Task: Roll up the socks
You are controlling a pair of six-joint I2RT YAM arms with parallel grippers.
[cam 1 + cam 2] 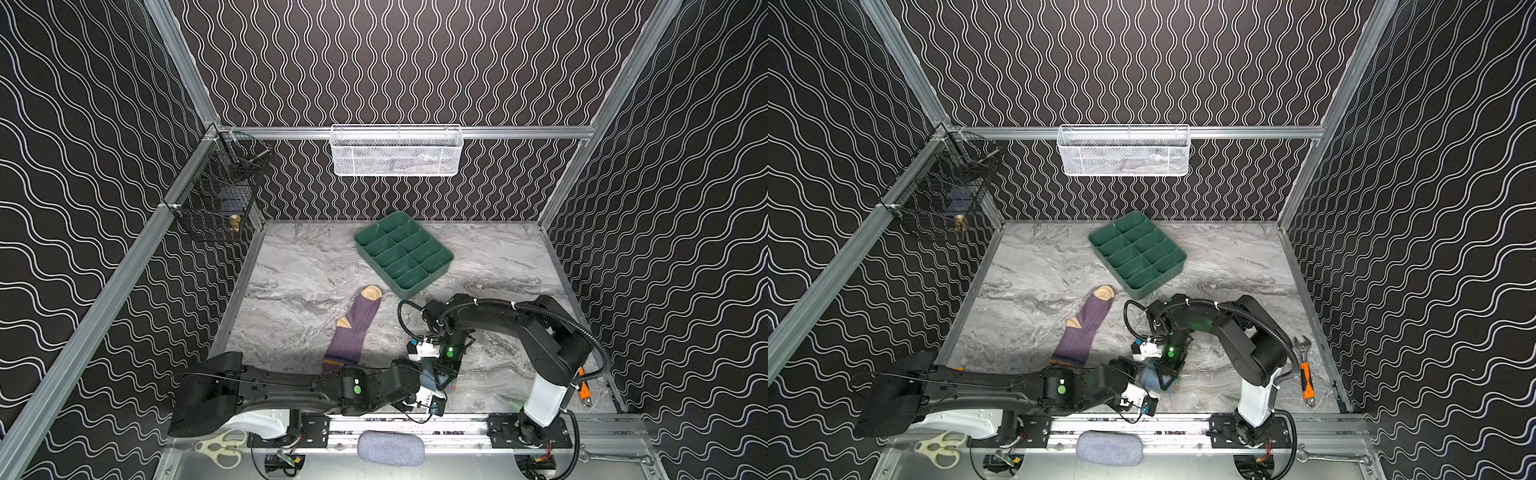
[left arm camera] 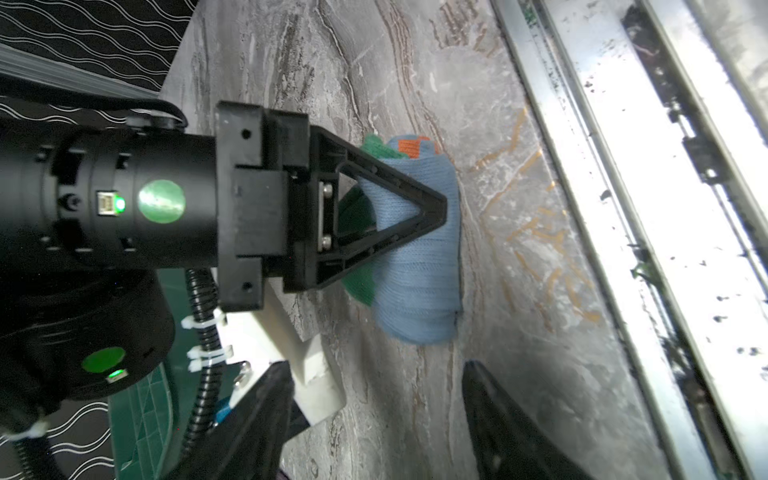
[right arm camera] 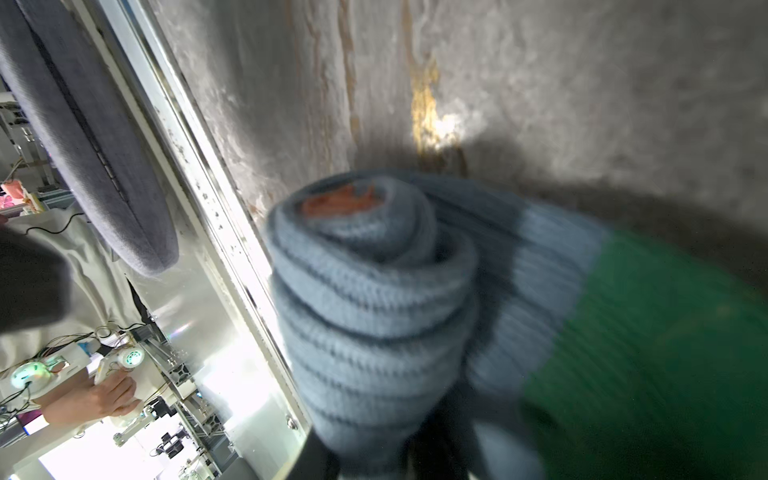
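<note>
- Step in hand (judged): finishing the roll on the light blue sock [image 2: 415, 270]. It is wound into a tight coil, with the orange toe at the core and the green cuff as the loose outer end.
- Location: the coil sits on the desk [image 1: 291, 270] near its front rail, between the two wrists. In both top views it is mostly hidden by them.
- Right jaws: narrow, closed on the blue coil. One triangular finger lies across it in the left wrist view.
- Left jaws: wide apart with nothing between them, pointing at the coil from just beside it, not touching.
- Purple sock [image 1: 353, 328]: flat and unrolled, with its tan toe toward the green divider tray [image 1: 403, 253]. Its striped cuff end is partly under the left arm [image 1: 291, 386].
- Next move (judged): the green end must be tucked or pinned before the right jaws let go, or the coil may spring open. The left jaws are placed for that. Then the purple sock, starting at one end.
- Count: socks 2 (one rolled, one not), arms 2 including the right arm [image 1: 519, 320], divider tray 1.
- Off the work area: white mesh basket [image 1: 397, 151] 1, black wire basket [image 1: 216, 199] 1, scissors [image 1: 220, 449] 1, grey pad [image 1: 390, 448] 1.
</note>
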